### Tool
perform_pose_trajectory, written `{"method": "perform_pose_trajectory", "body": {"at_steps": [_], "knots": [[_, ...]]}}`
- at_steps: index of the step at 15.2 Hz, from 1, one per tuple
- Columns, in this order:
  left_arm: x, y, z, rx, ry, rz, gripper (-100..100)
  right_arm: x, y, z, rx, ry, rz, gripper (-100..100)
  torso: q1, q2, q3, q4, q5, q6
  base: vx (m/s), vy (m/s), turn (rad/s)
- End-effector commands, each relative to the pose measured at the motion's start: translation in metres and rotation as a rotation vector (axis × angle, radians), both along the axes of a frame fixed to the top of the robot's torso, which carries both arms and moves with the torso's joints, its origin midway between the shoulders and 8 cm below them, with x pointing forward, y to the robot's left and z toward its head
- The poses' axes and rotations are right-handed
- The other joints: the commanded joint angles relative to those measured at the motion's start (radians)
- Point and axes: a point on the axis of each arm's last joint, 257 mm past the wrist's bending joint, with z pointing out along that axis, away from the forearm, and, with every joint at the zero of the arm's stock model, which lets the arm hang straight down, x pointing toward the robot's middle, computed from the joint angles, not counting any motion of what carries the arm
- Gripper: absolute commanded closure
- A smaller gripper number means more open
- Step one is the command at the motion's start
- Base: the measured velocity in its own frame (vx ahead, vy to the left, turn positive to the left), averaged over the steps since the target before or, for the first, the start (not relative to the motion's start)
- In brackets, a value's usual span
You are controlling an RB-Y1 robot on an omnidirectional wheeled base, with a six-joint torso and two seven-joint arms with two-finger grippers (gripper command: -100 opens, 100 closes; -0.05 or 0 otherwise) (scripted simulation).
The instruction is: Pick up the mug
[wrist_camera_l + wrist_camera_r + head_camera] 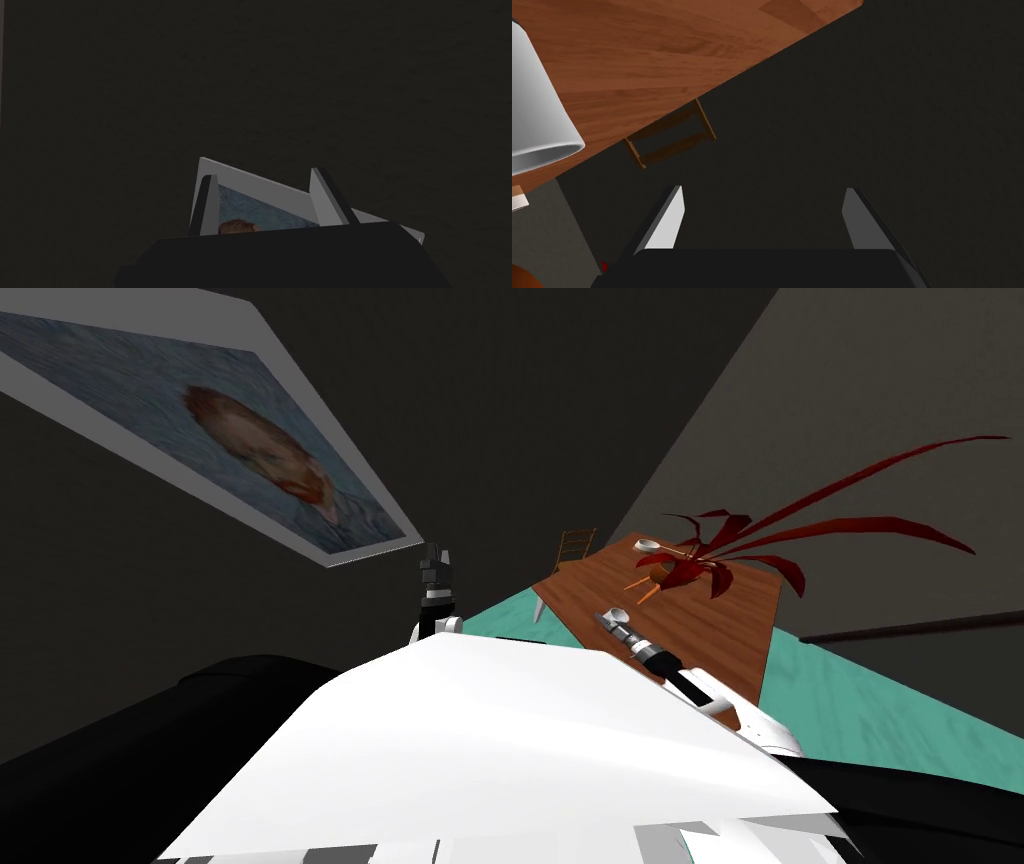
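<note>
Right jaws: wide apart, nothing between them, near edge of bench [662,50]. Mug [537,110]: white, on bench, off to one side of right jaws, outside gap, apart from both fingers. Left jaws: raised beside torso, apart, nothing held.

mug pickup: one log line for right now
phase: pre-grasp | right gripper: open, empty | white mug: on wooden table, beside right gripper, not yet grasped | left gripper: open, raised

Wooden table [712,623]: mug [612,616], potted plant [700,563]
</note>
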Motion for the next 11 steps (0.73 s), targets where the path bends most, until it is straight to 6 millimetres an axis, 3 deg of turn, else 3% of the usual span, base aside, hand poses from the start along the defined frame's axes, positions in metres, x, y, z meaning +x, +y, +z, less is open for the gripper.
{"method": "perform_pose_trajectory", "body": {"at_steps": [1, 4, 5, 6, 7, 10, 11], "knots": [[0.000, 0.000, 0.000, 0.000, 0.000, 0.000, 0, -0.014, -0.023, -0.014, -0.088, 0.053, 0.023, -100, 0.000, 0.000, 0.000, 0.000, 0.000, 0.000, 0.084, 0.055, 0.117], [0.000, 0.000, 0.000, 0.000, 0.000, 0.000, 0, -0.027, -0.052, -0.024, -0.176, 0.107, 0.040, -100, 0.000, -0.001, -0.001, 0.000, 0.000, 0.000, 0.088, 0.042, 0.117], [0.000, 0.000, 0.000, 0.000, 0.000, 0.000, 0, -0.027, -0.053, -0.025, -0.176, 0.108, 0.039, -100, 0.000, -0.002, -0.001, 0.000, 0.000, 0.000, 0.068, 0.033, 0.039], [0.000, 0.000, 0.000, 0.000, 0.000, 0.000, 0, -0.039, -0.071, -0.032, -0.242, 0.150, 0.061, -100, -0.001, -0.001, 0.000, 0.000, 0.000, 0.000, 0.079, 0.043, 0.069], [0.000, 0.000, 0.000, 0.000, 0.000, 0.000, 0, -0.040, -0.074, -0.033, -0.245, 0.154, 0.057, -100, 0.000, -0.001, 0.000, 0.000, 0.000, 0.000, 0.080, 0.041, 0.086], [0.000, 0.000, 0.000, 0.000, 0.000, 0.000, 0, -0.068, -0.111, -0.046, -0.365, 0.244, 0.102, -100, -0.001, -0.001, -0.001, 0.000, 0.000, 0.000, 0.091, 0.030, 0.129], [0.000, 0.000, 0.000, 0.000, 0.000, 0.000, 0, -0.070, -0.115, -0.047, -0.369, 0.250, 0.096, -100, -0.001, -0.001, -0.001, 0.000, 0.000, 0.000, 0.099, 0.026, 0.111]]}}
